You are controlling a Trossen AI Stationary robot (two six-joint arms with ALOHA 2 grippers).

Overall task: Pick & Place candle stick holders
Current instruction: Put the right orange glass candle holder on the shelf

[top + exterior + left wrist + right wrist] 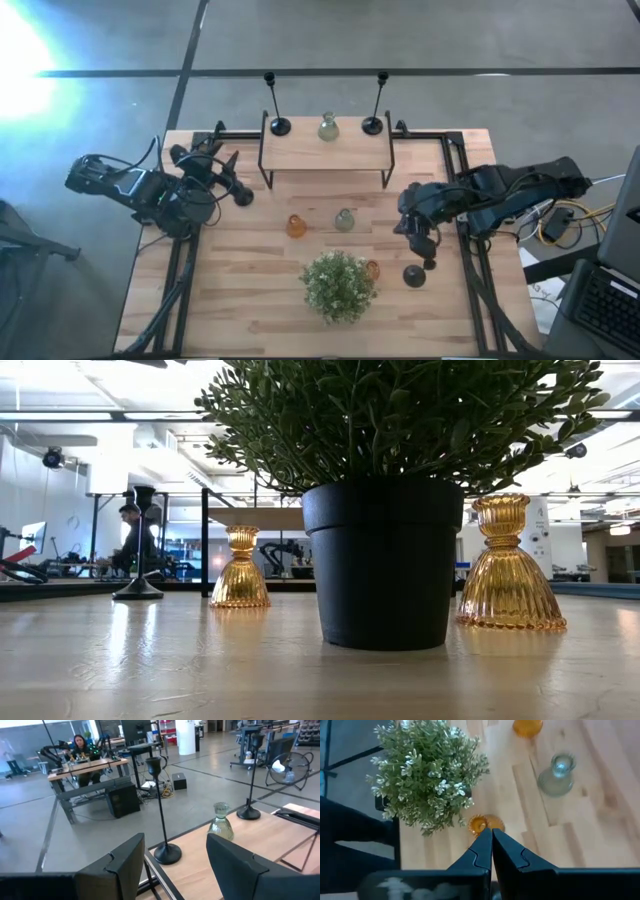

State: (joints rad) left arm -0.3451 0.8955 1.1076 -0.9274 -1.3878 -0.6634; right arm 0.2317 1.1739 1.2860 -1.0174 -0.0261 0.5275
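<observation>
Two pincers flank the bench (240, 300), and we read them left to right: the left pincer (222, 172) sits at the left edge with fingers spread, a short black holder (241, 196) just beside it, likely its next pick. We would straddle the thin stem low, near the domed base, and close gently so the smooth metal does not slip. On the raised shelf (300, 155) stand two tall black holders (279, 125) and a pale green glass one (328, 128). Below, an amber holder (296, 226) and a pale one (344, 220) sit apart; ribbed, bulbous glass grips best at the narrow neck. The right pincer (429, 243), fingers pressed together, hovers near another short black holder (415, 275).
</observation>
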